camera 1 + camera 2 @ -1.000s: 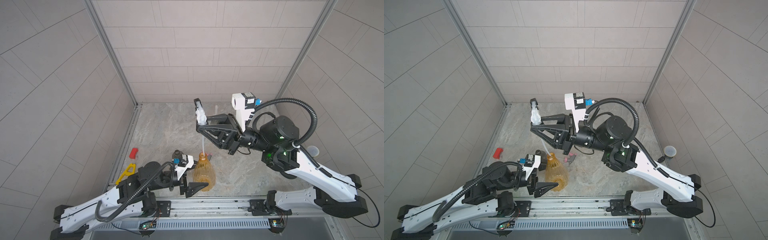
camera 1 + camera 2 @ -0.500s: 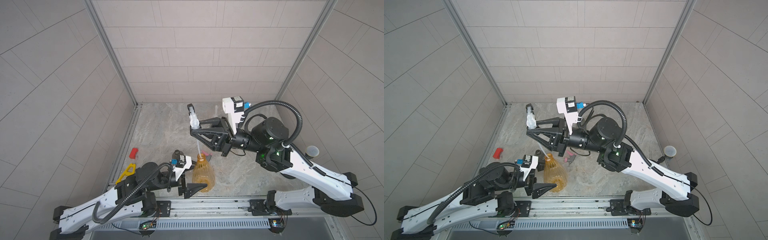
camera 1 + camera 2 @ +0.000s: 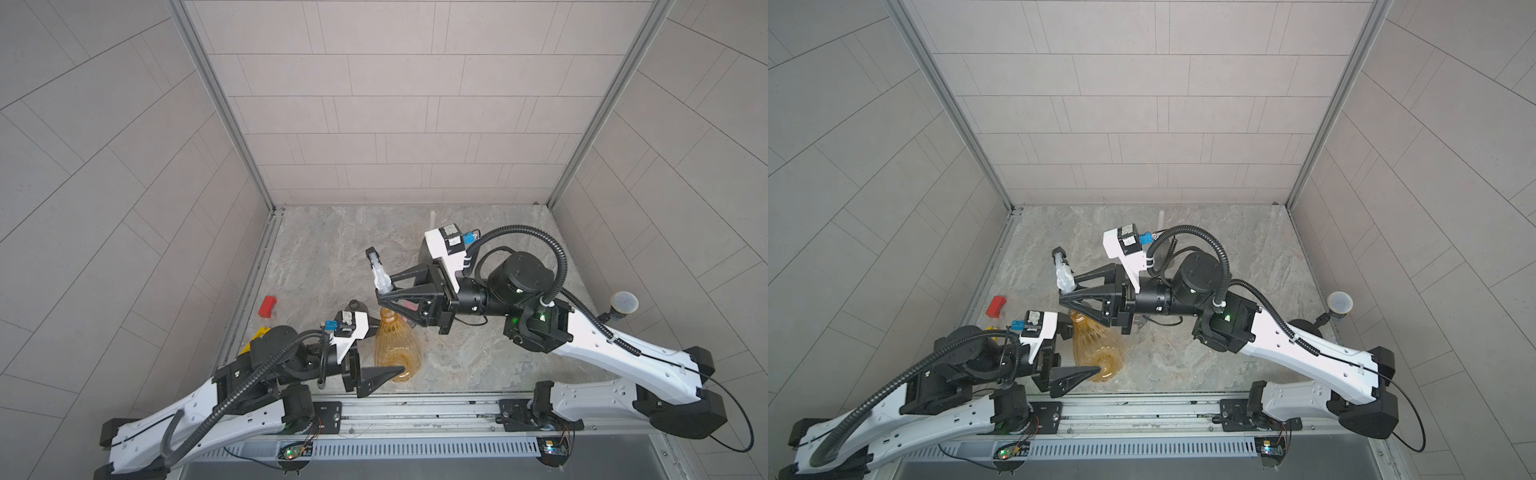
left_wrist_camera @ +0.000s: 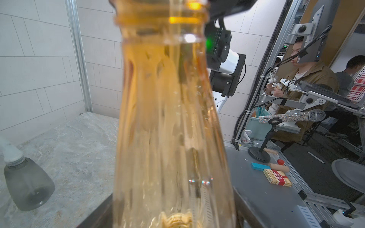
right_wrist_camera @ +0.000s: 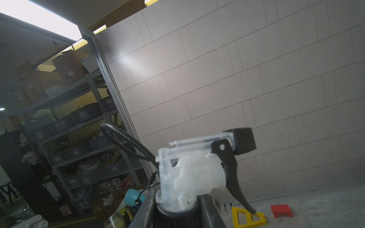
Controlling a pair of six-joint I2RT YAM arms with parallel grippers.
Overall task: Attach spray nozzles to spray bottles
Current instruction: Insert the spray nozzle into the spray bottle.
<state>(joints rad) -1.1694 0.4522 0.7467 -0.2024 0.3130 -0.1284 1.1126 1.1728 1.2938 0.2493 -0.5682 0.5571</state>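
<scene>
In both top views the orange bottle (image 3: 399, 345) stands upright on the tabletop (image 3: 332, 249), near the front edge. The left jaws are clamped on the lower body of this bottle. One finger (image 3: 384, 371) shows in front of its base and the other is hidden behind it. Close over the bottle's bare neck, the right jaws are closed on the black-and-white nozzle (image 3: 379, 276). I cannot tell if the nozzle touches the neck. A red block (image 3: 267, 306) lies well apart from the bottle, on the left arm's side.

In the left wrist view the orange bottle (image 4: 169, 118) fills the middle, with dark finger edges on both sides of its base. A smoky grey bottle (image 4: 29, 183) stands apart from it, with a white collar on its neck.

In the right wrist view the nozzle (image 5: 193, 177) sits upright, gripped at its collar, and the black trigger (image 5: 235, 177) hangs down. Beyond it lie the red block (image 5: 281, 210) and a yellow piece (image 5: 248, 218).
</scene>
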